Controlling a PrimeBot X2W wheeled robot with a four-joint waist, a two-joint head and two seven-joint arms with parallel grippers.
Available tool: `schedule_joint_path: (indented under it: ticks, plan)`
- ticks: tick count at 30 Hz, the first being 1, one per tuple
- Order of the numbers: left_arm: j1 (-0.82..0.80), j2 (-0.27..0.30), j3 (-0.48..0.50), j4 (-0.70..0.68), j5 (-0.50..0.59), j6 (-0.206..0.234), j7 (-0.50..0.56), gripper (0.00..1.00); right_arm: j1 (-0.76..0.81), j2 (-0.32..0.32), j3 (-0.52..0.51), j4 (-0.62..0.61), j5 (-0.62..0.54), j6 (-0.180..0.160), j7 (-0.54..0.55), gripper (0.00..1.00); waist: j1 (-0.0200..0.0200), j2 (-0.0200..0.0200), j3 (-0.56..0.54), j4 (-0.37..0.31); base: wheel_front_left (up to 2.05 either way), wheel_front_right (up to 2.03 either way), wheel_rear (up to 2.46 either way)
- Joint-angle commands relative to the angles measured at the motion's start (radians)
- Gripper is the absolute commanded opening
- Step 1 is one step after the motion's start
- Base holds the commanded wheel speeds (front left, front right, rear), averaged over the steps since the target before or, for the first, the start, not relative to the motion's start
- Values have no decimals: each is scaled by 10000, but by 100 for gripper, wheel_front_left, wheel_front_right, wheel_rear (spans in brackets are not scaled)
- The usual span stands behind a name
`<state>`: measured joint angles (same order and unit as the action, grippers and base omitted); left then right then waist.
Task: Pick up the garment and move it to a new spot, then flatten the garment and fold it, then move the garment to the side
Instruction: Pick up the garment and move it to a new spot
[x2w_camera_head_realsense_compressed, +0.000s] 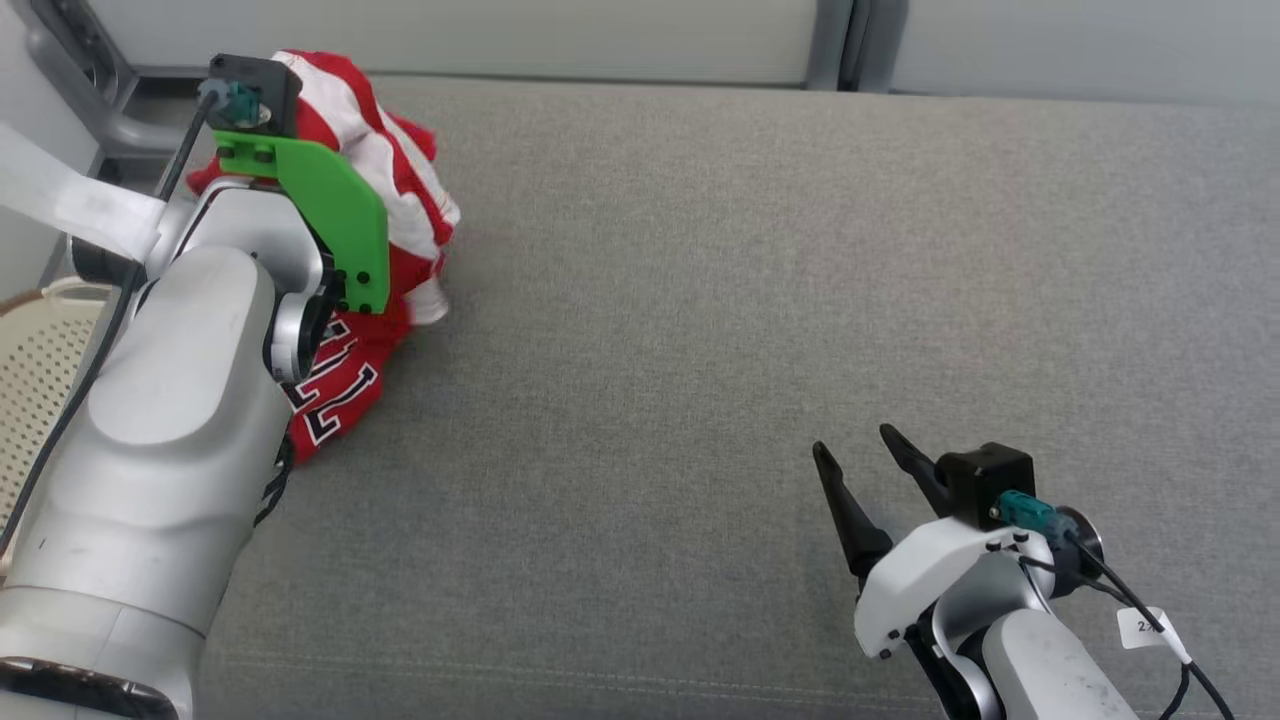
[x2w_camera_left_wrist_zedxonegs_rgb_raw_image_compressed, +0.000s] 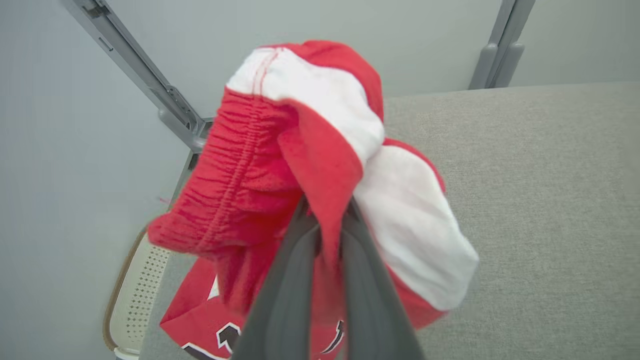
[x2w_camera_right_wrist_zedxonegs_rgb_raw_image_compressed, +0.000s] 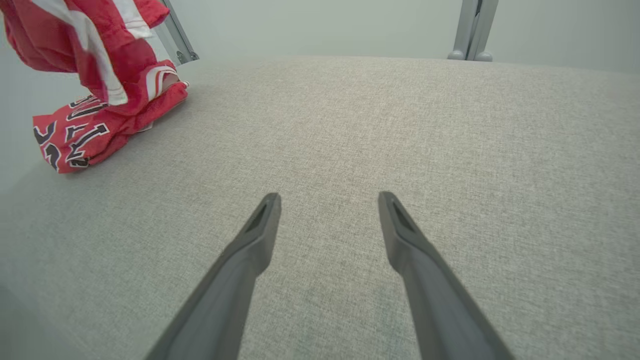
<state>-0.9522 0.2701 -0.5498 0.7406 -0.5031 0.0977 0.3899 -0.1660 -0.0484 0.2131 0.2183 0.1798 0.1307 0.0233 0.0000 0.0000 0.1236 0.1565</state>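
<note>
We are seeing the garment (x2w_camera_head_realsense_compressed: 415, 190) showing bright red with broad white bands, and black figures edged in white on its lower fold. Under the garment we are finding the desk (x2w_camera_head_realsense_compressed: 750, 300) wearing plain grey woven cloth. The left fingers (x2w_camera_left_wrist_zedxonegs_rgb_raw_image_compressed: 280, 300) in the garment are reading dark grey, as are the right fingers (x2w_camera_right_wrist_zedxonegs_rgb_raw_image_compressed: 250, 250), well apart from the garment. Over the garment a green bracket (x2w_camera_head_realsense_compressed: 335, 215) is standing out; beside the garment a cream perforated panel (x2w_camera_head_realsense_compressed: 40, 370) is showing.
</note>
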Motion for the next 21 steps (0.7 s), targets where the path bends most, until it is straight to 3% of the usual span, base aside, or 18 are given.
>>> schedule_joint_path:
  ticks: [1, 12, 21]
  plan:
    - [-178, -19, -19, -129, 73, -58, -99, 0, 176, -36, 56, 59, 96, 1, -90, 100, 0, 0, -597, -235, 0, 0, 0]
    - [-282, -744, -484, -1321, -22, -472, -413, 0, 240, -37, 136, 462, 449, 1, -297, 100, 0, 0, -1394, -1584, 0, 0, 0]
    - [-325, -1683, -883, -1687, -183, -480, -657, 0, -23, -34, 22, 440, 462, 1, -331, 100, 0, 0, -1229, -3246, 0, 0, 0]
